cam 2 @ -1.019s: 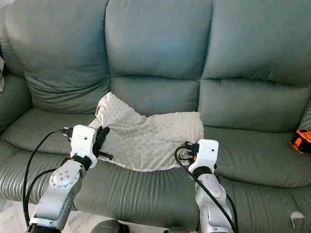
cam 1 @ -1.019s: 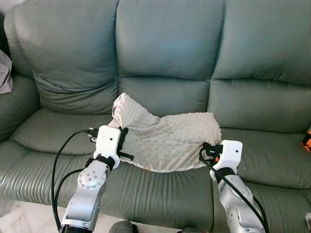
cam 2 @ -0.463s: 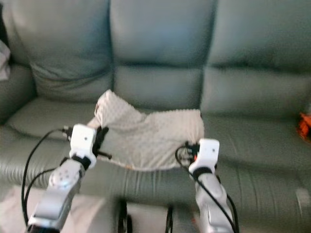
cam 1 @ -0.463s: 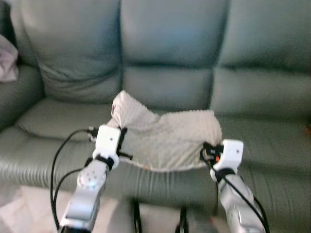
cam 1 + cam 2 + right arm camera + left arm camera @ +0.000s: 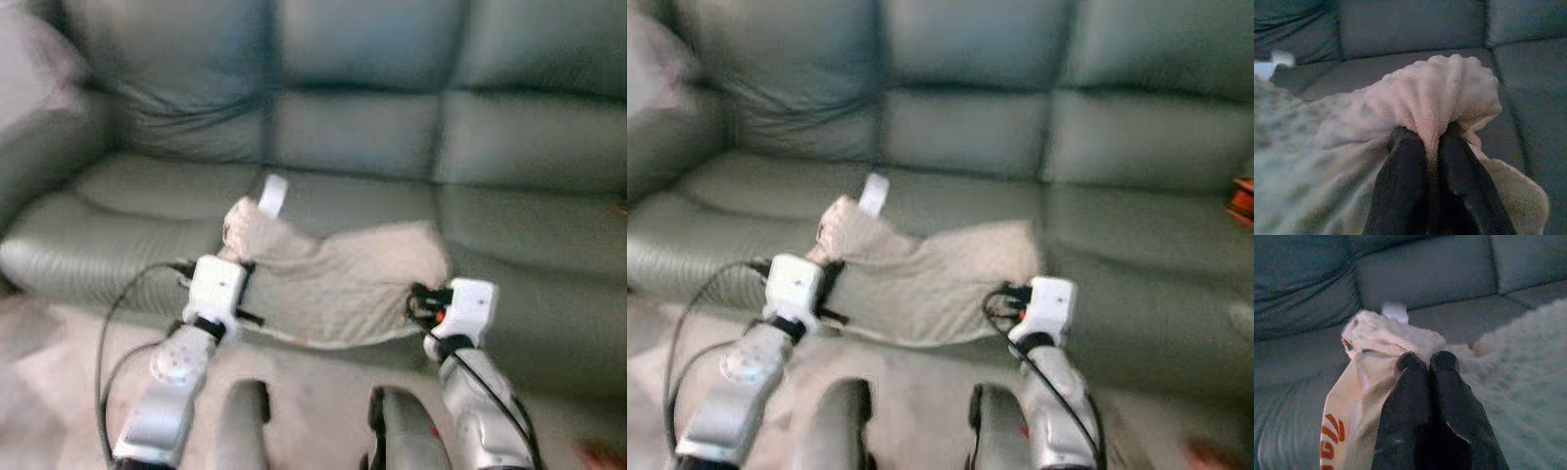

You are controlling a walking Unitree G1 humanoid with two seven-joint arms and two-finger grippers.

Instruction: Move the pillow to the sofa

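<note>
Head views are blurred; you see the pillow (image 5: 338, 284) stretched sideways above the sofa (image 5: 509, 225) front, left gripper (image 5: 1426, 361) and right gripper (image 5: 1429, 137) each pinched onto an end.

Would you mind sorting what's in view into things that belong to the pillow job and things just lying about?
Job:
pillow, pinched at both ends
left gripper
right gripper
sofa

Lying about:
orange object on the sofa's right seat
pale cloth at its left end
</note>
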